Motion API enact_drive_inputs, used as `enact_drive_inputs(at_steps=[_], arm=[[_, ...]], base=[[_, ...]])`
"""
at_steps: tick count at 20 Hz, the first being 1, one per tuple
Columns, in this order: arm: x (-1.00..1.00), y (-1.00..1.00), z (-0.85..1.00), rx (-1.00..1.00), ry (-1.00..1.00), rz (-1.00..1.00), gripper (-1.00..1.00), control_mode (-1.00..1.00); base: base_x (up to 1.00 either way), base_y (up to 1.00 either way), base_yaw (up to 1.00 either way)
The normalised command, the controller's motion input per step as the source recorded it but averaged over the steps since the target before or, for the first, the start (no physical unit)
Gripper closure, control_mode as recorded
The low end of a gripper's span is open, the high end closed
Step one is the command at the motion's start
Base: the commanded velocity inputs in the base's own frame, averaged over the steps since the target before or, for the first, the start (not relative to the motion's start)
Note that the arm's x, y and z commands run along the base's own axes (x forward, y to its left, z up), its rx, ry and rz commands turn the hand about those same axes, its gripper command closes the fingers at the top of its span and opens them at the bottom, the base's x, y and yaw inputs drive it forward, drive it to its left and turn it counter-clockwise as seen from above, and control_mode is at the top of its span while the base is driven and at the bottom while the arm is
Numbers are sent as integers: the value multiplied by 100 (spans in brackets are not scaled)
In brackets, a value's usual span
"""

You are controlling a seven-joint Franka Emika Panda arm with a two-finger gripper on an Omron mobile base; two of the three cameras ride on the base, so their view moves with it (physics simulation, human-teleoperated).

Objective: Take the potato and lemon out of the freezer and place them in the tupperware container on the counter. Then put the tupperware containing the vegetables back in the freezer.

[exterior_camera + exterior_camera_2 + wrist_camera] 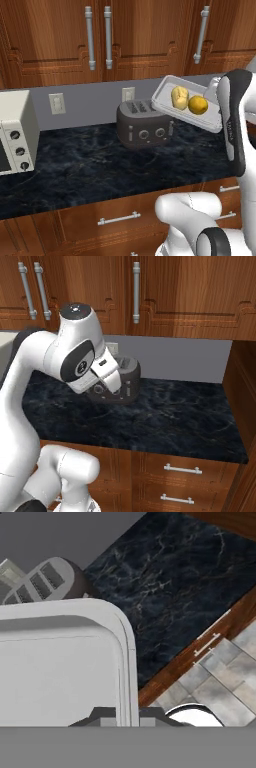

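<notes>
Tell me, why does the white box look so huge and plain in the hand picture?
Hand view: the camera sits right against the tupperware container, so its rim bulges large and the inside looks flat, shaded grey. Left base view: farther back, the container looks small, tilted above the counter, with the potato and lemon sharp inside.

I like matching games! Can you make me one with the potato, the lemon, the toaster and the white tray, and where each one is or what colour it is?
Things:
1. potato
2. lemon
3. toaster
4. tupperware container

Clues:
A. dark grey, standing on the counter
B. bright yellow-orange and round
C. white, lifted in the air, tilted
D. pale tan-yellow and lumpy

Pairs: 1-D, 2-B, 3-A, 4-C
</notes>
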Motion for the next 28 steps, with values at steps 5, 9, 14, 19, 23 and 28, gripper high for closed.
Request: enact_drive_inputs(at_steps=[5, 9, 14, 19, 23, 28], arm=[[-72, 17, 24, 0, -3, -2, 100, -100], [-53, 17, 25, 0, 0, 0, 100, -100], [-33, 24, 9, 0, 8, 1, 100, -100], [-8, 12, 2, 0, 16, 4, 100, -100], [-3, 6, 0, 0, 6, 1, 100, 100], [0, 0, 0, 0, 0, 0, 100, 100]], base=[[0, 0, 0], [0, 0, 0], [0, 0, 0], [0, 0, 0], [-25, 13, 0], [-66, 70, -25]])
